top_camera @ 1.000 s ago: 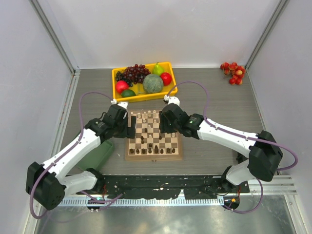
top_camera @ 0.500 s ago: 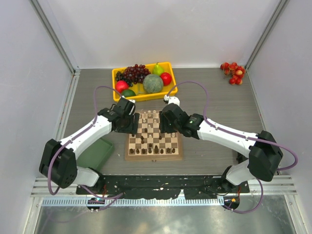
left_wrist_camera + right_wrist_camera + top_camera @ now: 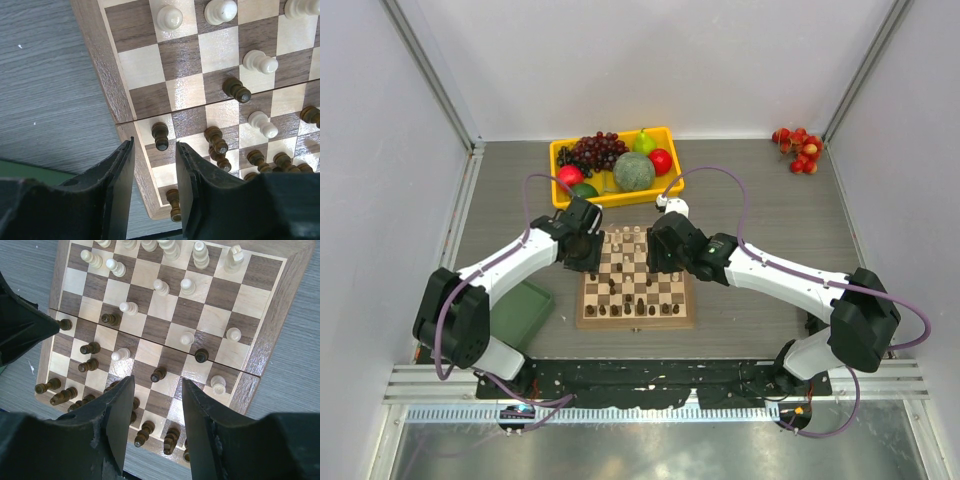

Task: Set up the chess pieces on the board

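Observation:
The board (image 3: 636,322) lies in the middle of the table, with cream chess pieces (image 3: 625,238) mostly along its far side and dark ones (image 3: 640,308) along its near side. My left gripper (image 3: 586,250) hovers over the board's left edge (image 3: 100,60). It is open (image 3: 154,150) with a narrow gap and nothing in it, and a dark pawn (image 3: 160,136) stands just ahead of the gap. My right gripper (image 3: 665,252) hangs over the board's right half, open (image 3: 156,385) and empty. Another dark pawn (image 3: 158,374) stands just beyond its fingertips.
A yellow tray (image 3: 617,199) of fruit sits directly behind the board. A green flat tray (image 3: 520,315) lies at the near left under the left arm. A cluster of red fruit (image 3: 798,148) rests in the far right corner. Walls close in the table.
My left arm has swung forward and to the right, up to the board's left edge, and its jaws have narrowed. The right arm has not moved.

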You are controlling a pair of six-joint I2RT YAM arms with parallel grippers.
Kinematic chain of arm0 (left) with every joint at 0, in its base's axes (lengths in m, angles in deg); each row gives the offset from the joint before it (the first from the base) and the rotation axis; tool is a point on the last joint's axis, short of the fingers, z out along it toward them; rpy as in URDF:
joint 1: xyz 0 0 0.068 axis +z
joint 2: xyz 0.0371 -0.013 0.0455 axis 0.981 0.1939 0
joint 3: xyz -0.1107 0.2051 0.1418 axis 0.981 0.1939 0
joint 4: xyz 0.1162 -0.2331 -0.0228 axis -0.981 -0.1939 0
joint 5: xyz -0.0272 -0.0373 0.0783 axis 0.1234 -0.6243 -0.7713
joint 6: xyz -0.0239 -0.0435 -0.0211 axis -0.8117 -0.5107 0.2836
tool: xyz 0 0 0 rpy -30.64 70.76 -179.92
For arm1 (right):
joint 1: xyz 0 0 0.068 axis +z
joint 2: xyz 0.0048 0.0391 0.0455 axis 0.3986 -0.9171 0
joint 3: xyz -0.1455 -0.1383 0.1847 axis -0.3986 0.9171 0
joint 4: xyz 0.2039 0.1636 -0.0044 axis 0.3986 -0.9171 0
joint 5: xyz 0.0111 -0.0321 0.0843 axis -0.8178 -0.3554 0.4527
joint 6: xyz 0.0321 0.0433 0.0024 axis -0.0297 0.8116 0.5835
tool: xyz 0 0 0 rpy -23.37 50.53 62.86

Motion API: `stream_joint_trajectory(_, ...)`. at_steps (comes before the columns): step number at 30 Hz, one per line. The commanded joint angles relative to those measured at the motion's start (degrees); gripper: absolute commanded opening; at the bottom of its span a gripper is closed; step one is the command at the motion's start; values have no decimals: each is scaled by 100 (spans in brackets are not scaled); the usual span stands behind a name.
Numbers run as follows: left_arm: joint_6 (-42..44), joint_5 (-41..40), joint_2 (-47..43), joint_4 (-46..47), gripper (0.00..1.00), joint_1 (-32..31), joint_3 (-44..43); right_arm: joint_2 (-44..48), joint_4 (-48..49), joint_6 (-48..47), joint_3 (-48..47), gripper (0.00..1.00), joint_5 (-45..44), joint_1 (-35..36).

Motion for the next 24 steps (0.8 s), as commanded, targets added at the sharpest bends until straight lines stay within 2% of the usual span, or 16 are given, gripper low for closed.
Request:
stream_joint_trajectory(1,113,134,110,213,42,27,-175,23,208,-23,-95,49,-103,-27)
stream_joint_trajectory(13,156,221,312,266,30,53,-245,14,208,-23,-86,49,-94,-27)
stream_joint_trajectory(17,165,222,303,222,21,45,-228,14,208,-23,-77,49,-94,-35)
stream_joint_trajectory(24,139,248,101,170,11,53,-52,14,217,-14,-60,49,-85,-44)
